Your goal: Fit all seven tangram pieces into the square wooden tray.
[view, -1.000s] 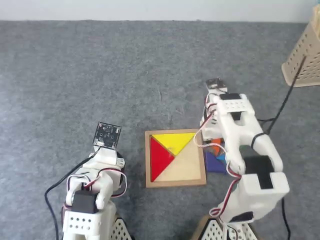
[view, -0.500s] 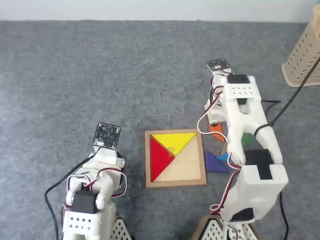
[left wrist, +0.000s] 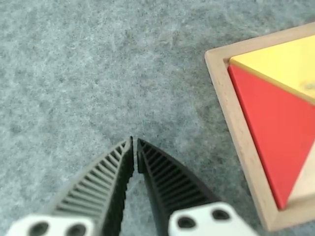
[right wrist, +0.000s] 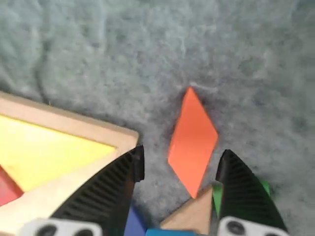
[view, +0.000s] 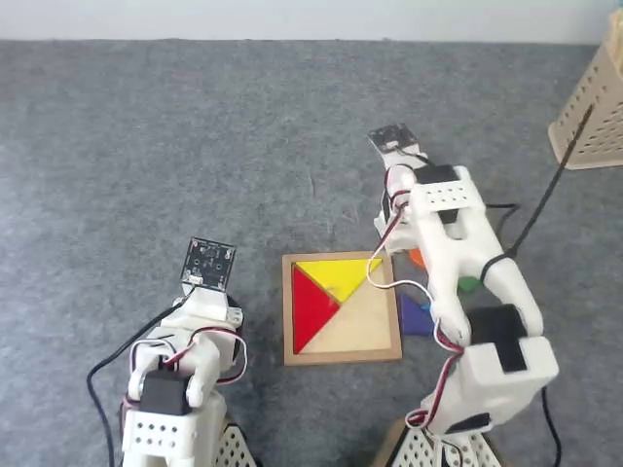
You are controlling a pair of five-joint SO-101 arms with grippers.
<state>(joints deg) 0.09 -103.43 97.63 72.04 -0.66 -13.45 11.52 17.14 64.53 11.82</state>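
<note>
The square wooden tray (view: 342, 356) lies between the two arms and holds a yellow triangle (view: 338, 273) and a red triangle (view: 310, 306). My right gripper (right wrist: 184, 157) is open, low over the carpet just off the tray's corner (right wrist: 120, 132). An orange parallelogram (right wrist: 193, 140) lies flat between its fingers (right wrist: 129, 169), untouched. Green (right wrist: 266, 189), tan (right wrist: 194, 216) and blue (right wrist: 135, 224) pieces crowd on its near side. In the high view orange (view: 418, 258), green (view: 471, 284) and purple (view: 416, 316) pieces peek from under the right arm (view: 443, 209). My left gripper (left wrist: 134, 143) is shut on nothing, over bare carpet beside the tray rim (left wrist: 231, 114).
Grey carpet covers the whole table. A pale perforated wooden stand (view: 594, 107) sits at the far right edge. The left arm's base (view: 175, 389) and the right arm's base (view: 487, 379) stand at the near edge.
The right arm first stretched farther from its base, then swung left toward the tray's far right corner. The left arm and the pieces in the tray stayed put.
</note>
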